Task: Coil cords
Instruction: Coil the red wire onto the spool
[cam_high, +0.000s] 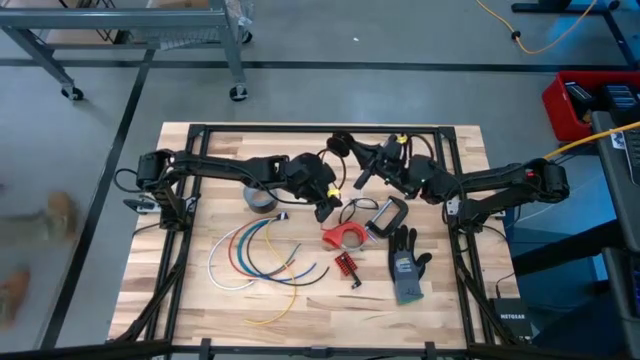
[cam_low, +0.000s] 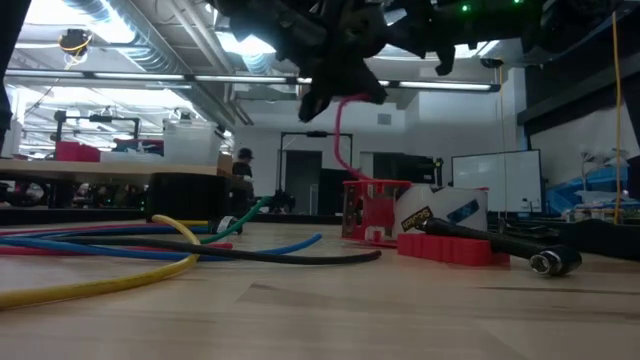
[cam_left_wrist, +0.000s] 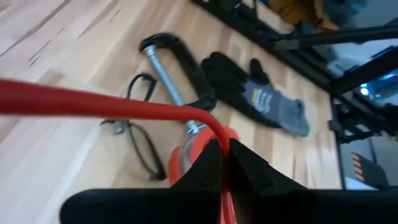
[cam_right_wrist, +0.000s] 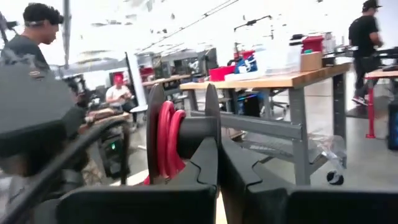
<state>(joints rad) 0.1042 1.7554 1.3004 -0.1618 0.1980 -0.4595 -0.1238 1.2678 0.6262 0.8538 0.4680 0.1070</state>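
My left claw (cam_left_wrist: 225, 163) pinches the red cord (cam_left_wrist: 93, 102) above the table (cam_high: 180, 290) — my right claw (cam_right_wrist: 219, 163) is clamped on a spool (cam_right_wrist: 180, 134), raised.

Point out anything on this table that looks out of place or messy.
The coloured cords lie fanned out loose, not coiled, at the table's left front. A red cord hangs pinched in the shut left gripper. Nothing looks damaged or spilled.

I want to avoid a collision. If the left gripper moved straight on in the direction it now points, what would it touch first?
Probably the red tape dispenser, which lies just ahead of the left gripper, shut on the red cord. The C-clamp and glove lie beyond it. Depth is unclear, so this is a guess.
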